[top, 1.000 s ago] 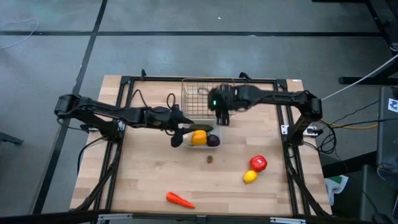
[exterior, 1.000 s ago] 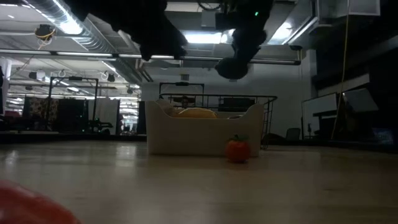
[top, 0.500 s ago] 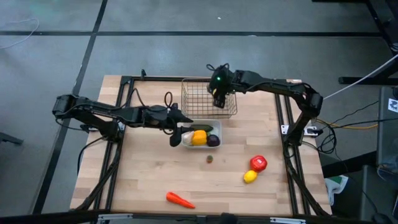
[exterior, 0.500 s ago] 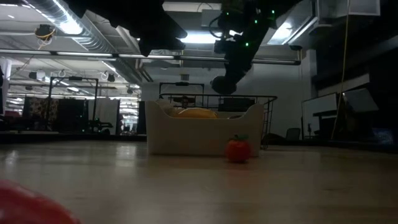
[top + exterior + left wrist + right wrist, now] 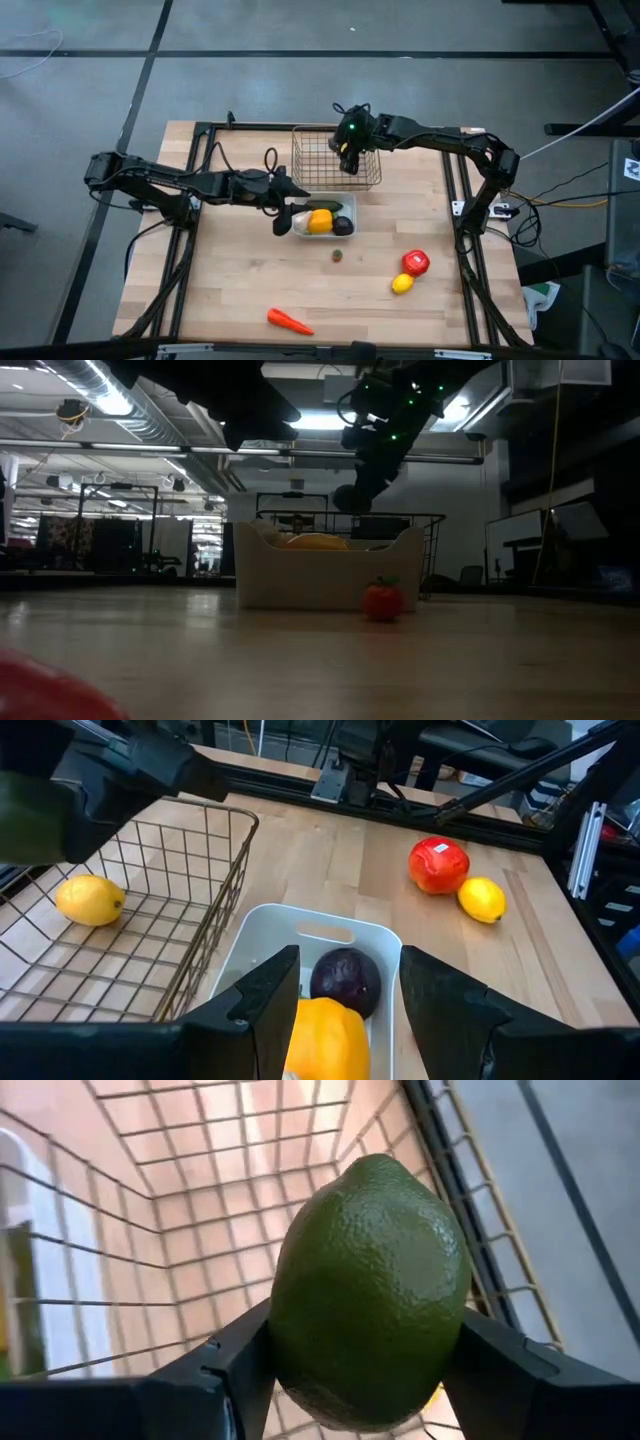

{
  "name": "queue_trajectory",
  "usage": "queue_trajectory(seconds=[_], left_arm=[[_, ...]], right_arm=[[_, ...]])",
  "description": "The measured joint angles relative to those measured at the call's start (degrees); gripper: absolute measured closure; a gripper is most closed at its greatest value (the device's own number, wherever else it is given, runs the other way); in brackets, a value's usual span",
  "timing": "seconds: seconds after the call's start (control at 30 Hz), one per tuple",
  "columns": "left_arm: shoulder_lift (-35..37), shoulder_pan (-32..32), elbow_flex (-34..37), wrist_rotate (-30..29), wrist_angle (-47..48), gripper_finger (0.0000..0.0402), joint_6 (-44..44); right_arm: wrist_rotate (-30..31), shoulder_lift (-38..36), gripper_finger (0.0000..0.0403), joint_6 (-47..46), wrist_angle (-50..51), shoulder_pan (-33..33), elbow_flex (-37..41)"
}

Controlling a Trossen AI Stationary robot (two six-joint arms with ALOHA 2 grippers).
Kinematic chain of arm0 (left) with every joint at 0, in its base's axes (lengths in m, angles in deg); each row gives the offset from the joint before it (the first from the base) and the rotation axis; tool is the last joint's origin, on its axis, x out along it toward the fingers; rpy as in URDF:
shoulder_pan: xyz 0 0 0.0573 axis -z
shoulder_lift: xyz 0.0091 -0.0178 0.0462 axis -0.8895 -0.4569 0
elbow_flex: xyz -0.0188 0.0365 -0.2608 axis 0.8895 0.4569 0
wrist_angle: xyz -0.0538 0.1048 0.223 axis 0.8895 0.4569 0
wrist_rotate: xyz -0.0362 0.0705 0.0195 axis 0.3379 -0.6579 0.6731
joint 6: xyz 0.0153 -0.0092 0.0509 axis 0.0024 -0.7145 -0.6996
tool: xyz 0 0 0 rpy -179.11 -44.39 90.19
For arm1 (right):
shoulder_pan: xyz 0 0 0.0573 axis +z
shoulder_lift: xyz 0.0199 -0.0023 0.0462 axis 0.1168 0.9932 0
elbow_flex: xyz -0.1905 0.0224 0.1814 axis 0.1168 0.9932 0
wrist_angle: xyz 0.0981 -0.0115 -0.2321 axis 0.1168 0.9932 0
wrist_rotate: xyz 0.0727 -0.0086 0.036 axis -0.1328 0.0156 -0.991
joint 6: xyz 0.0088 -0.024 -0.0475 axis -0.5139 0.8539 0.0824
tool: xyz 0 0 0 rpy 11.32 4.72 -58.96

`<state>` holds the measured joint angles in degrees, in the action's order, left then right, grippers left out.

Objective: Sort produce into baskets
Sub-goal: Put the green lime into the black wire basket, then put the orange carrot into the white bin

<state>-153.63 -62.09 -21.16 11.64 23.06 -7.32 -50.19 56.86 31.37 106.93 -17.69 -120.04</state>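
Your right gripper (image 5: 350,1370) clamps a dark green lime (image 5: 365,1285), with the rectangular wire mesh basket (image 5: 312,176) directly below it. Left gripper (image 5: 340,990) hangs part-open and empty over the white plastic tray (image 5: 345,925) (four items inside). Left to sort: red tomato (image 5: 416,262), yellow lemon (image 5: 402,284), orange carrot (image 5: 288,320). Pale wood tabletop (image 5: 240,280); dim workshop beyond.

A lemon (image 5: 90,900) lies in the wire basket (image 5: 215,920) beside the white tray (image 5: 345,935) holding a purple ball (image 5: 345,982).
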Motion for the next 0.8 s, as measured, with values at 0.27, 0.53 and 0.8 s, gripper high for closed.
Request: queue_trajectory(seconds=[0.27, 0.53, 0.8], left_arm=[[0.0, 0.0, 0.0, 0.0, 0.0, 0.0231, 0.3], [-0.1, 0.8, 0.0, 0.0, -1.7, 0.0231, 0.5], [-0.1, 8.2, 0.1, 4.5, -3.1, 0.0231, 0.3]], right_arm=[[-1.4, 0.0, 0.0107, 0.0, 0.1, 0.0, 0.0], [-1.4, 0.0, 0.0054, 0.0, 0.0, 0.0, 0.0], [-1.4, 0.0, 0.0047, -0.1, 0.0, 0.0, 0.0]])
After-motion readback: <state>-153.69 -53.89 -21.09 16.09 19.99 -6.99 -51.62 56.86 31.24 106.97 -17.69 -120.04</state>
